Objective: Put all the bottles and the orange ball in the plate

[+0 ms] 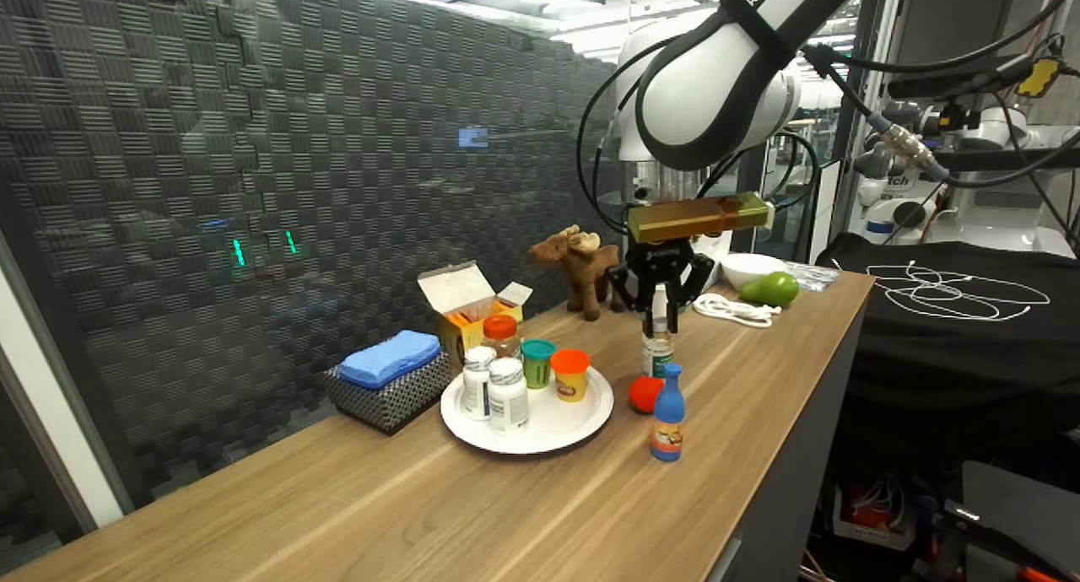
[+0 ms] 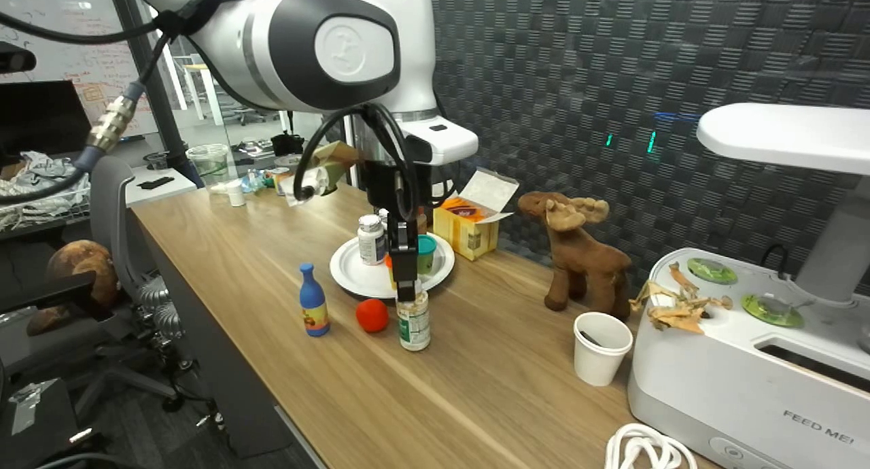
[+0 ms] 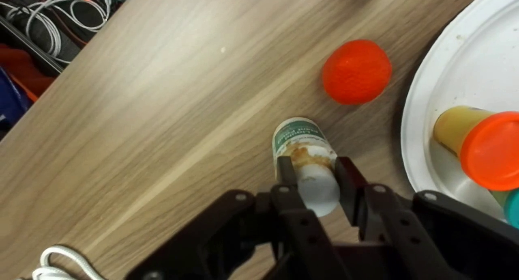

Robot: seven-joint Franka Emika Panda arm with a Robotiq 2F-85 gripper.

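Bottle [image 3: 309, 160], green-labelled, upright on table [image 1: 380, 498]; hand [image 3: 315, 166] clasping its white top, where we judge slimness suits gripping. From bottle in wrist view: orange ball [image 3: 357, 72] at 1 o'clock, plate [image 3: 421, 97] at 3, near, we suppose, for short carry. Blue bottle [image 2: 313, 300] near ball; 2 white bottles [image 1: 509, 401] on plate.

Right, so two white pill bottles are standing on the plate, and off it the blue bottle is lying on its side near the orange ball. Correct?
Not quite: the blue bottle stands upright, not on its side, as both exterior views show. The rest holds: it is off the plate, near the orange ball, and two white pill bottles stand on the plate.
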